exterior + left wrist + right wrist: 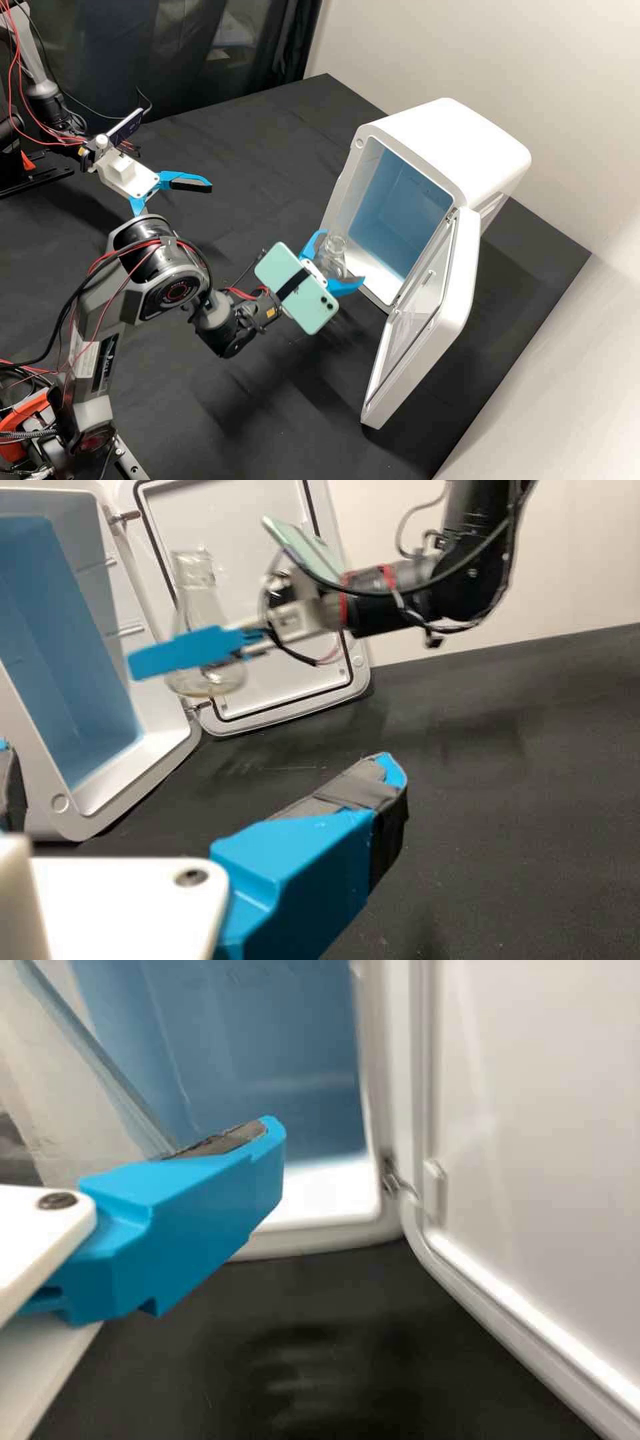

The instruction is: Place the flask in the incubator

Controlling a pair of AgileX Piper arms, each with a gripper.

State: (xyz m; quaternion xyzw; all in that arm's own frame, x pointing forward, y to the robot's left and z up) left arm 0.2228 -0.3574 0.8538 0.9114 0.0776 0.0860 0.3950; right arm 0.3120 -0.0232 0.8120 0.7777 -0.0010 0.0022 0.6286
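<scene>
Our right tool (343, 258) clamps the flask (335, 250) upright at the open incubator (467, 153), ready to slide in; our left tool (172, 197) hangs aside, spread apart.

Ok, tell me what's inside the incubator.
Blue walls and a white floor show inside the incubator. The flask in the right gripper, just outside, covers its lower near corner.

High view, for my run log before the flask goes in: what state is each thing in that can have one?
Incubator: open, blue inside exposed.
Door: swung wide open.
Flask: upright, gripped, just outside the incubator, not yet in it.
Right gripper: jaws shut on the flask.
Left gripper: jaws open, holding nothing.
</scene>
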